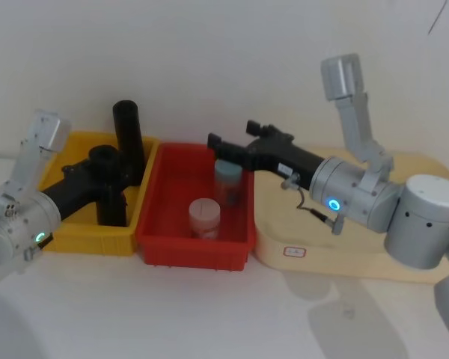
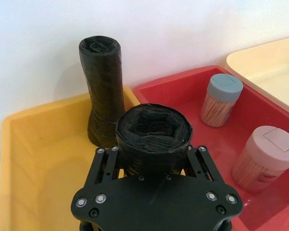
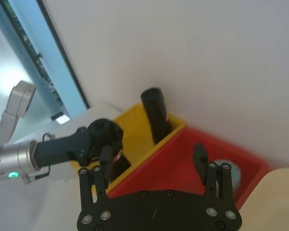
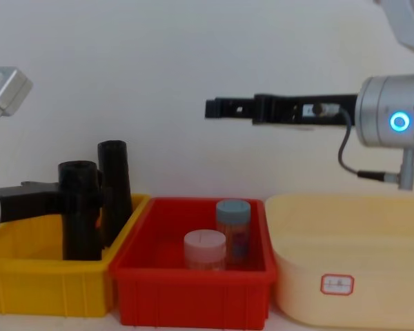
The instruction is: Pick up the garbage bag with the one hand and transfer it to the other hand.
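The garbage bag (image 1: pixel 107 191), a matte black roll, stands upright in the yellow bin (image 1: pixel 82 241). My left gripper (image 1: pixel 108 183), green-ringed, is closing on it about mid-height. From the left wrist the bag's (image 2: pixel 153 137) top shows between the fingers (image 2: pixel 106 163). In the chest view the bag (image 4: pixel 79 210) has its base hidden behind the bin wall (image 4: pixel 48 283). A twin black roll (image 1: pixel 127 138) stands just behind it. My right gripper (image 1: pixel 232 138), blue-ringed, hovers open over the red bin (image 1: pixel 194 250), well above its jars, pointing toward the left arm.
The red bin holds a pink-lidded jar (image 1: pixel 204 217) and a taller blue-lidded jar (image 1: pixel 228 179). A beige tray (image 1: pixel 322 247) lies to the right under the right arm. A white wall stands close behind the bins.
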Robot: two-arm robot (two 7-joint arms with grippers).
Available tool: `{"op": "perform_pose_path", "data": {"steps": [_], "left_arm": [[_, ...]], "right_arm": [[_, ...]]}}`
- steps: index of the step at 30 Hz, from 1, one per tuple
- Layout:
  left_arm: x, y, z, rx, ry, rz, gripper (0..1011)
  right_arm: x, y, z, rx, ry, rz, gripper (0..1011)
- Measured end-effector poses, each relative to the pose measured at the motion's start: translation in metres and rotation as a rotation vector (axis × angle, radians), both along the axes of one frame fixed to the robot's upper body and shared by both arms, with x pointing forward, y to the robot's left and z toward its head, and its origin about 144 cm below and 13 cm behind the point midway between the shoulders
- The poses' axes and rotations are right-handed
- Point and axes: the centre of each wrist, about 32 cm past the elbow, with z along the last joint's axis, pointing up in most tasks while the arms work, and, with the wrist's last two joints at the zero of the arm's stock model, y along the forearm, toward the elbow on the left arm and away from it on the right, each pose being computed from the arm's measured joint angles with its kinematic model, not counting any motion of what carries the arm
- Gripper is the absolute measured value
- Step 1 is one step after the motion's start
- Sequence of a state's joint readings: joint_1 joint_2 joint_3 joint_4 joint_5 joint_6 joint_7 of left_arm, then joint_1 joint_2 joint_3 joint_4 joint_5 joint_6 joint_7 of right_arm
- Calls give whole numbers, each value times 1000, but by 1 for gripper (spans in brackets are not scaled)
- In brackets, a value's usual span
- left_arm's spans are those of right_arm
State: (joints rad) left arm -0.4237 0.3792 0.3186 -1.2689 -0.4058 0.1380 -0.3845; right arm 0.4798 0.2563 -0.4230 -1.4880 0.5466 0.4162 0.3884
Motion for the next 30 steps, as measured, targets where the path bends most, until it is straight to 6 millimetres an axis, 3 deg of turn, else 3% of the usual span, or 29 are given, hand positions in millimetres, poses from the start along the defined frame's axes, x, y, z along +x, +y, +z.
{"op": "perform_pose_path", "data": {"steps": [13, 30], "left_arm": [[1, -1, 0, 0, -1, -3, 466], [1, -1, 0, -1, -2, -3, 466]], "right_arm": [[11, 19, -26, -43, 123, 72, 1004], [30, 31, -47, -113, 202, 100, 1004]]}}
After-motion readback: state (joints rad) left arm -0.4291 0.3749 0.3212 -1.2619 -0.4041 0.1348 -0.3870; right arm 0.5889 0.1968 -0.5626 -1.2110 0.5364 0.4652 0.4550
